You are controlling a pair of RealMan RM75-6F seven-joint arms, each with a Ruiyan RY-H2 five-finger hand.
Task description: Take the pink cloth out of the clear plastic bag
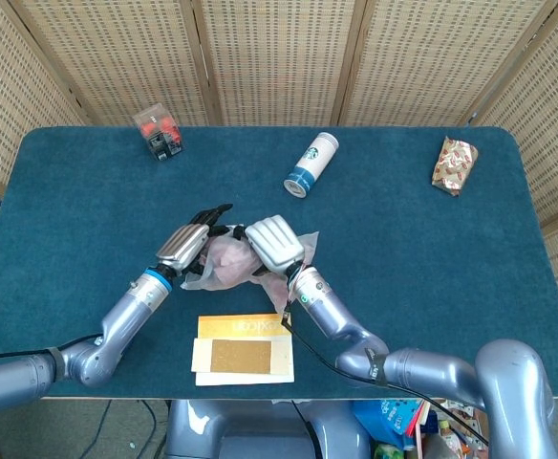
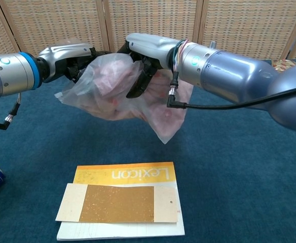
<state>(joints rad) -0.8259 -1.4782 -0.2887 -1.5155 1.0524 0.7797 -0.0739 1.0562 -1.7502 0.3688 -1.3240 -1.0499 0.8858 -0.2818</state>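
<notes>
Cloth (image 2: 118, 81), pink and crumpled, sits inside the bag (image 2: 160, 114), which both hands hold above the table (image 1: 432, 258) behind the book (image 2: 125, 174). Left hand (image 2: 69, 54) grips the bag's edge; right hand (image 2: 140, 58) curls into it. Head view shows the cup (image 1: 311, 163), box (image 1: 160, 132) and packet (image 1: 456, 163) far beyond.

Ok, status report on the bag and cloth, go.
Left hand and right hand both grip the clear plastic bag, held up off the table. Pink cloth not yet out of the bag. Nothing in the way.
</notes>
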